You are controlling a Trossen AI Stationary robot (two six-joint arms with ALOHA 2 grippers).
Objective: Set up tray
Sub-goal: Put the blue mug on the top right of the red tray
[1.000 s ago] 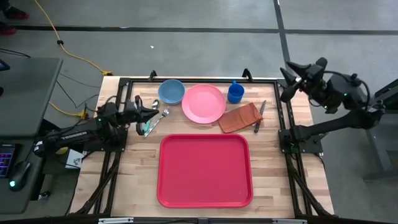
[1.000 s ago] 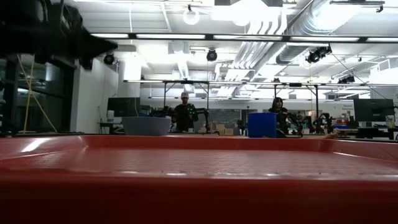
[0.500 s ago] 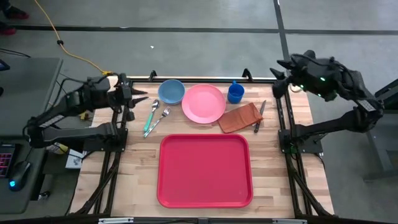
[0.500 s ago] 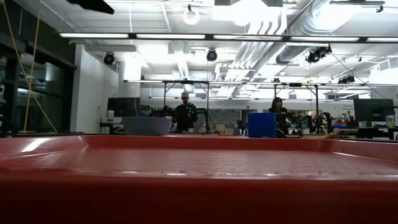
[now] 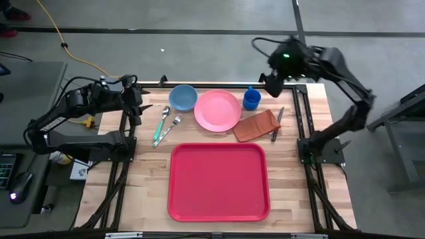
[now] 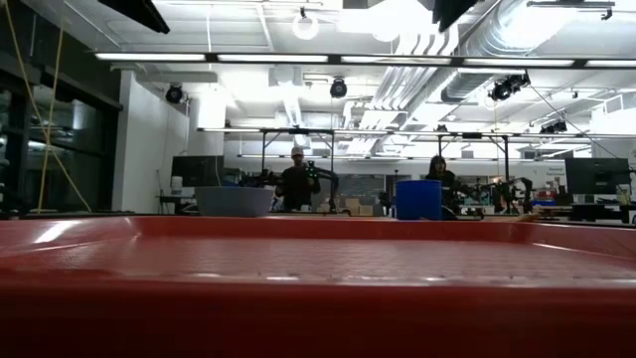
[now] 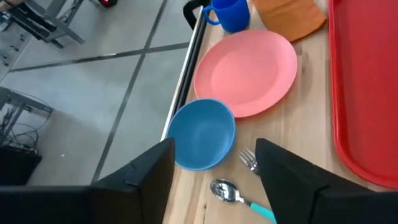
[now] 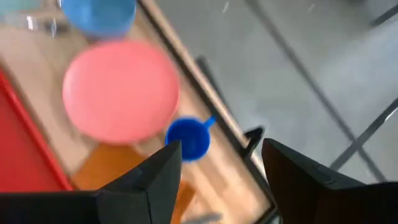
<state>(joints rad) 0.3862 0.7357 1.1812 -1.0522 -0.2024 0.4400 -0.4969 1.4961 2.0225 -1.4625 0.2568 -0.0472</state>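
The red tray lies flat on the near middle of the wooden table. Behind it, resting on the wood, are a blue bowl, a pink plate, a blue cup, an orange-brown napkin and a knife. A spoon and fork with teal handles lie left of the plate. My left gripper hovers open, raised at the table's left edge, looking toward the bowl. My right gripper is open, high above the far edge near the cup.
A black frame rail runs along the table's far edge and down both sides. Bare wood shows left and right of the tray. In the low view the tray's rim fills the foreground; people stand far off in the room.
My left gripper has risen from beside the spoon and fork and drawn back toward the table's left edge; the cutlery stays on the wood. My right gripper has swung in from beyond the right edge toward the far edge, above the cup, tipping downward.
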